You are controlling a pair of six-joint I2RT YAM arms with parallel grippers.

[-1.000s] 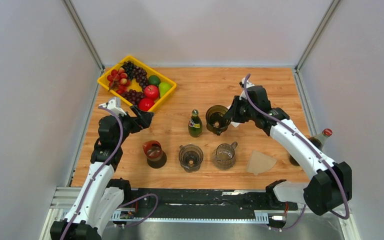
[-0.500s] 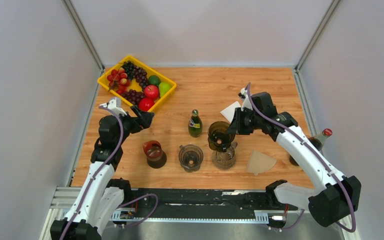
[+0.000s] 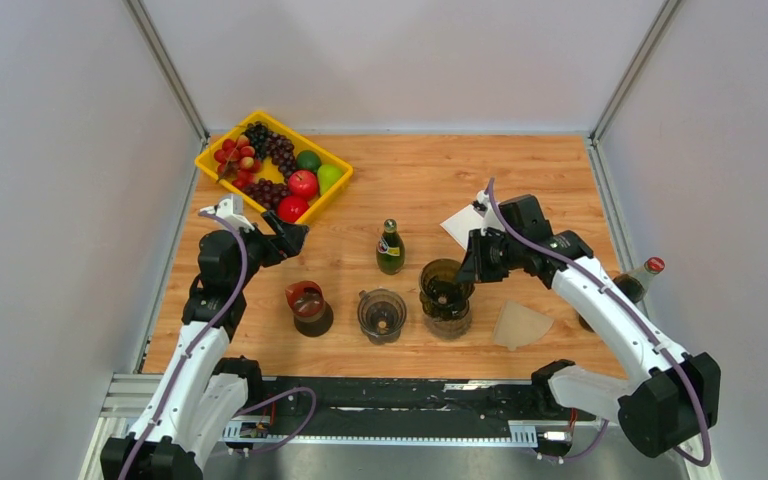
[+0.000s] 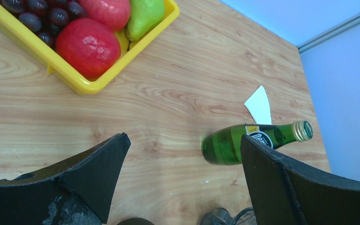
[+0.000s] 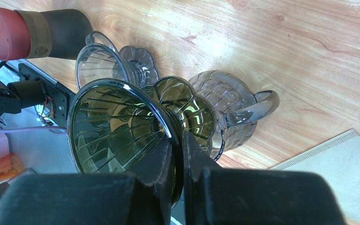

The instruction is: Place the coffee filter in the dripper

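My right gripper (image 3: pixel 468 268) (image 5: pixel 178 140) is shut on the rim of the dark olive glass dripper (image 3: pixel 444 284) (image 5: pixel 117 125). It holds the dripper tilted right over the mouth of the clear glass server (image 3: pixel 449 318) (image 5: pixel 227 105); whether they touch I cannot tell. The brown paper coffee filter (image 3: pixel 520 325) (image 5: pixel 330 161) lies flat on the table just right of the server. My left gripper (image 3: pixel 286 236) (image 4: pixel 183 139) hangs open and empty at the left, near the fruit tray.
A green bottle (image 3: pixel 390 248) (image 4: pixel 243 143) stands at mid-table, with a white paper (image 3: pixel 460 224) behind the server. A clear dripper (image 3: pixel 381 315) and a red-and-black cup (image 3: pixel 309 307) sit left of the server. A yellow fruit tray (image 3: pixel 337 190) is back left, a red-capped bottle (image 3: pixel 643 277) far right.
My right arm has carried the dripper from beside the green bottle toward the near edge, to over the glass server. The left arm has not moved.
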